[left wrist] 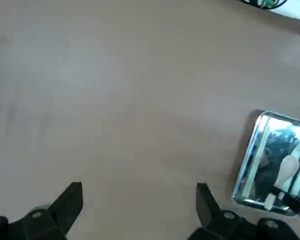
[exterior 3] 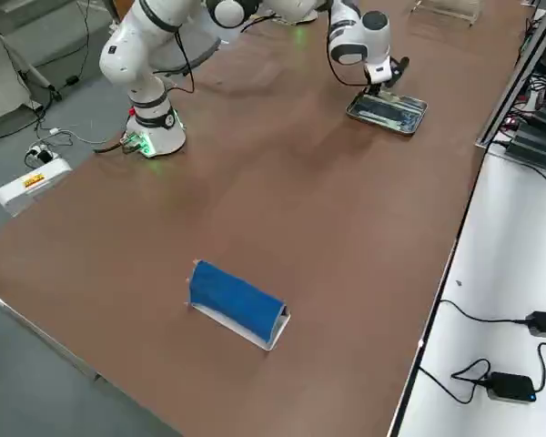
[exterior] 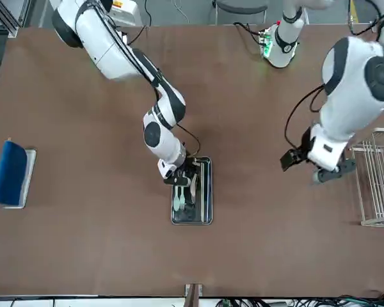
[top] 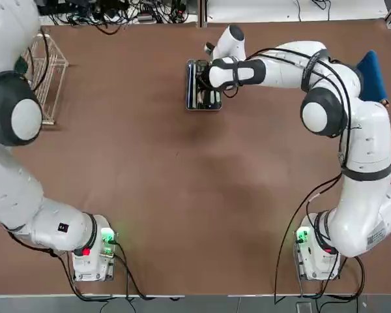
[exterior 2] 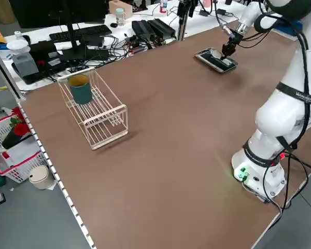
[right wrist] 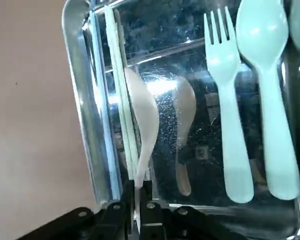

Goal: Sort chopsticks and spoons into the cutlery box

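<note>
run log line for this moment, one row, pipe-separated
right gripper: shut on spoon, over metal tray | chopsticks: in tray | left gripper: open, empty, over table

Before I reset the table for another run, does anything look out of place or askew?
Nothing spilled or damaged stands out. The spoon is tilted beside the chopsticks, but the right end effector is holding it over the tray.

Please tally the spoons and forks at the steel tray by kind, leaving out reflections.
Mint-green spoon: 1
Mint-green fork: 1
Cream spoon, held in the right tool at the steel tray: 1
Total: 3
</note>
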